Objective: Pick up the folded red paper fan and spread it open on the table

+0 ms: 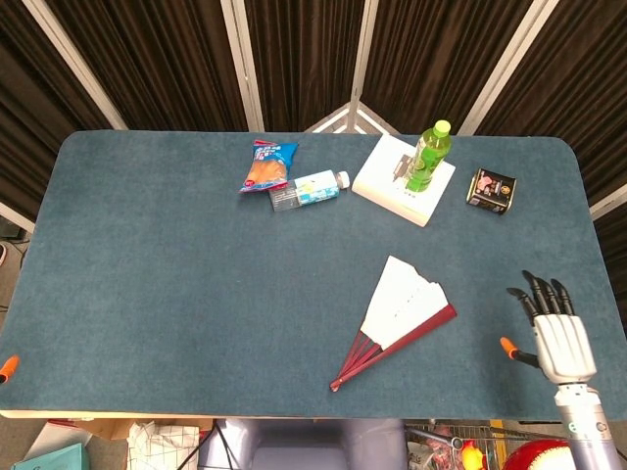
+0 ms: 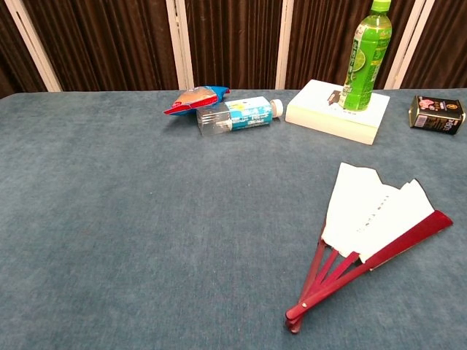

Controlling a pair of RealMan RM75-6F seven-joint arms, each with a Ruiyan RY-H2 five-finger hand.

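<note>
Approach step: the right hand (image 1: 560, 333), fingers apart and empty, near the desk's (image 1: 147, 294) right edge, must next reach the partly spread paper fan (image 1: 397, 321).

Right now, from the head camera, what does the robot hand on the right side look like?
The right robot hand has black fingers on a pale silver-white palm block, with a thumb ending in an orange tip that juts from its side. Below it, a grey cylindrical wrist section joins the arm. No cables or markings are clear. At the table's left edge, only a small orange tip shows.
</note>
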